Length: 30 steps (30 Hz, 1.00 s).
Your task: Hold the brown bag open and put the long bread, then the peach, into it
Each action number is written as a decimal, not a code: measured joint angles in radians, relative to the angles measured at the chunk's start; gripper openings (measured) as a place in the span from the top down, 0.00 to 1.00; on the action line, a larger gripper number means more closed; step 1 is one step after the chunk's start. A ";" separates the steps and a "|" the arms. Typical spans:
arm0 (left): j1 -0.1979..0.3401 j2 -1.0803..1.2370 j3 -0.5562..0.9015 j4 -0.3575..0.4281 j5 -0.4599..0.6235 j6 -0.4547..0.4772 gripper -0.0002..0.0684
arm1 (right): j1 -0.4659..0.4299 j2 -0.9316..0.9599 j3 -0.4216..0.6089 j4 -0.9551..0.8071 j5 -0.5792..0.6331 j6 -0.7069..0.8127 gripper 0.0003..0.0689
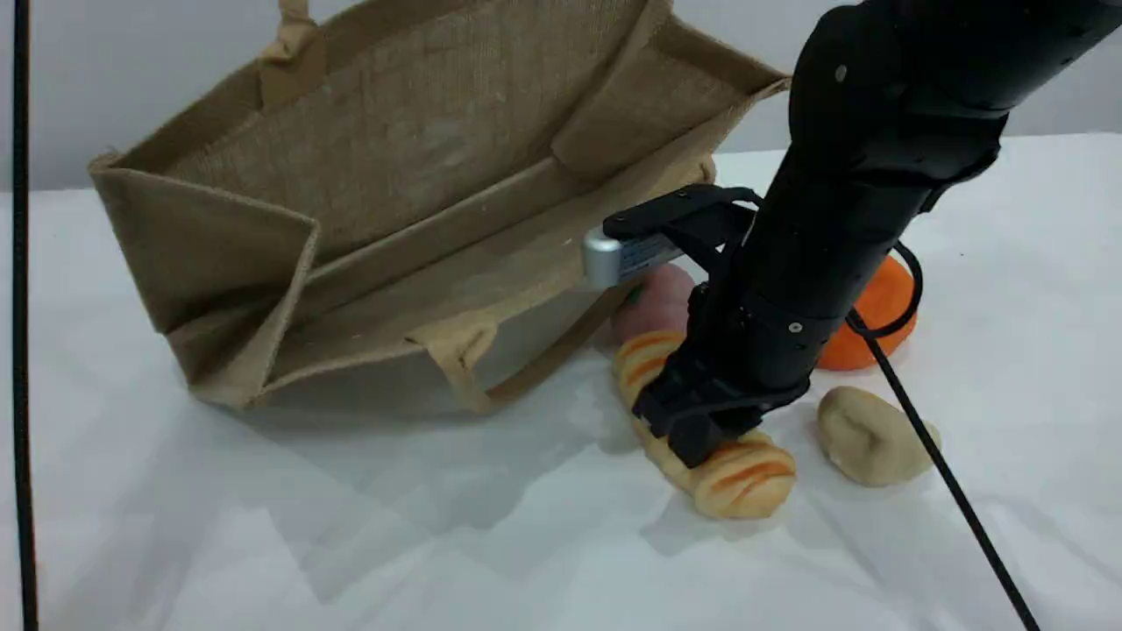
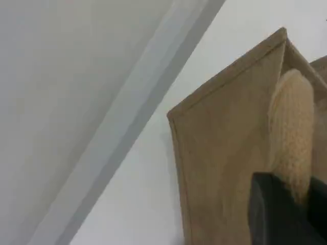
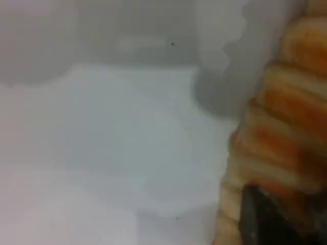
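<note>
Right gripper (image 1: 701, 429) down on the bread (image 1: 741, 478), jaws closing around its middle on the table just beside the bag (image 1: 394, 175); peach (image 1: 657, 302) behind, touching the bread's far end. Could squash the soft loaf or let it droop and catch the bag's rim. Left gripper (image 2: 286, 214) clamped shut on a handle (image 2: 291, 127), seen only by the left wrist; scene view alone shows the mouth gaping sideways
</note>
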 joint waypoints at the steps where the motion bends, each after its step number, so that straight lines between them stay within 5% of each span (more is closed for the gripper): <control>1: 0.000 0.000 0.000 0.000 0.000 0.000 0.85 | 0.000 0.000 0.000 -0.005 0.006 0.000 0.90; 6: 0.000 0.000 0.000 0.001 0.000 -0.002 0.85 | -0.001 -0.028 0.002 -0.088 0.095 0.034 0.92; 19: 0.000 0.000 0.000 0.002 0.000 -0.002 0.85 | -0.001 -0.283 0.022 -0.495 0.252 0.403 0.93; 30: 0.000 0.000 0.000 0.002 0.000 -0.002 0.85 | 0.000 -0.556 0.161 -0.519 0.137 0.404 0.94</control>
